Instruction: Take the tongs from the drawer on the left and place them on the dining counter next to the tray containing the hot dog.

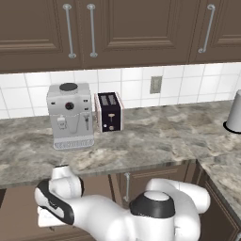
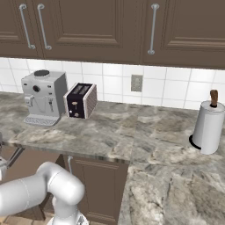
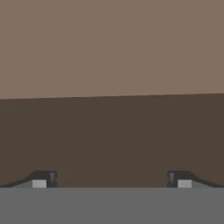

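Note:
In the hand view my gripper (image 3: 111, 180) is open, its two dark fingertips (image 3: 43, 178) set wide apart with nothing between them. It faces a plain brown wooden surface (image 3: 112, 140) at very close range, lighter above and darker below; I cannot tell whether this is the drawer. In the left base view my arm (image 1: 94, 212) reaches down and to the left, below the counter's front edge. The tongs are hidden. The dining counter, the tray and the hot dog are out of view.
A marbled counter (image 1: 155, 136) with a white tiled backsplash carries a silver coffee machine (image 1: 69, 115), a toaster (image 1: 109, 112) and, at the right, a paper towel roll (image 2: 208, 127). Dark wall cabinets hang above. A cabinet door with an upright handle (image 1: 126, 186) is below.

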